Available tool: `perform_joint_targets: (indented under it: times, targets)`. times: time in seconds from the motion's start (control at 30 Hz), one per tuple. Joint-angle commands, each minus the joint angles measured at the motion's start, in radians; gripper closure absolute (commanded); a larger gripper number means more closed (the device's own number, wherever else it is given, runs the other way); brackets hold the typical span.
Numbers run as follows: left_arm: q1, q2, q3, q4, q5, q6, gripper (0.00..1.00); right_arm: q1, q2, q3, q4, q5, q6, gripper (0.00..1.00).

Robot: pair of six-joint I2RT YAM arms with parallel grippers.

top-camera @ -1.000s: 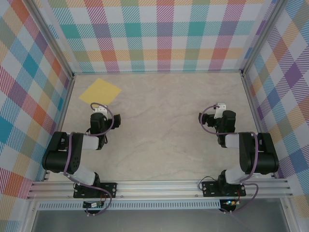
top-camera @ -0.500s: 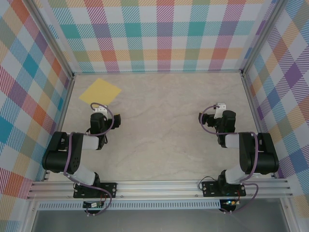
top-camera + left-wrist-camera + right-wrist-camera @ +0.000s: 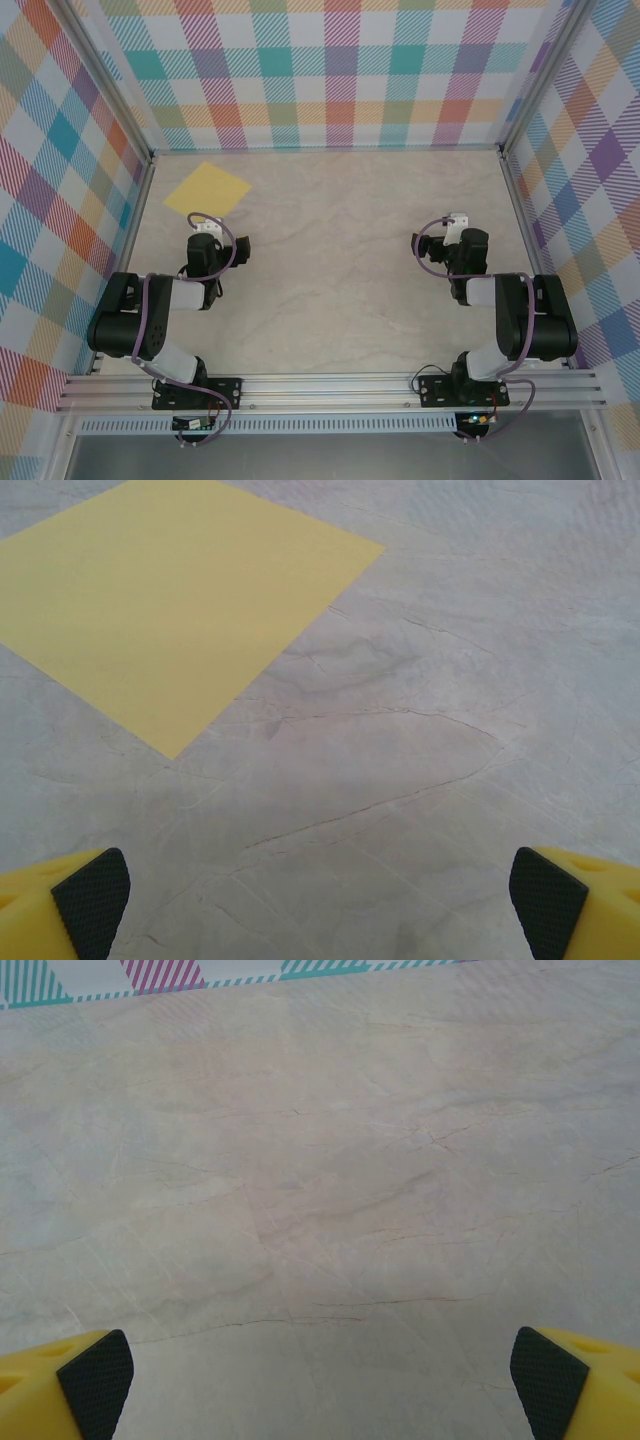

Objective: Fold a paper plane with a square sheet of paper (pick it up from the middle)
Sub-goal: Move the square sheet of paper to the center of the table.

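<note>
Marble-look table (image 3: 340, 220); square sheet of paper (image 3: 207, 189) lies flat; left tool (image 3: 320, 900) and right tool (image 3: 320, 1380) spread, empty.

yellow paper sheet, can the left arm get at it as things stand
Probably yes: the sheet lies flat just ahead of the open left pincer, with bare table between them and nothing on it.

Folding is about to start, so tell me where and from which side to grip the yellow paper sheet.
Probably its middle, from straight above with the left tool, which is open and nearest. The square sheet of paper lies flat on the table with no raised edge or crease, so no side approach offers a hold.
</note>
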Motion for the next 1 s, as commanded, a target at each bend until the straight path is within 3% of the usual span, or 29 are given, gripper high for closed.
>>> perform_joint_targets:
  times: [0.0, 0.43, 0.53, 0.63, 0.8, 0.97]
  targets:
    - [0.012, 0.005, 0.022, 0.021, 0.011, 0.016, 0.0, -0.005, 0.01, 0.02, 0.032, -0.004, -0.012, 0.0]
    - [0.012, -0.009, 0.016, 0.019, 0.033, 0.023, 0.0, -0.003, 0.007, 0.017, 0.036, -0.002, -0.013, 0.0]
    - [0.011, -0.036, 0.005, 0.019, 0.038, 0.026, 0.0, 0.005, -0.031, 0.052, -0.058, 0.014, -0.017, 0.0]
    - [0.015, -0.085, 0.001, -0.011, 0.026, 0.012, 0.0, 0.007, -0.114, 0.102, -0.259, 0.014, 0.009, 0.0]
    - [0.031, -0.206, 0.063, -0.209, 0.02, -0.017, 0.0, 0.012, -0.209, 0.162, -0.553, 0.005, 0.099, 0.0]
    - [0.059, -0.177, 0.333, -0.615, -0.091, -0.189, 0.0, 0.014, -0.321, 0.313, -0.879, -0.006, 0.206, 0.0]
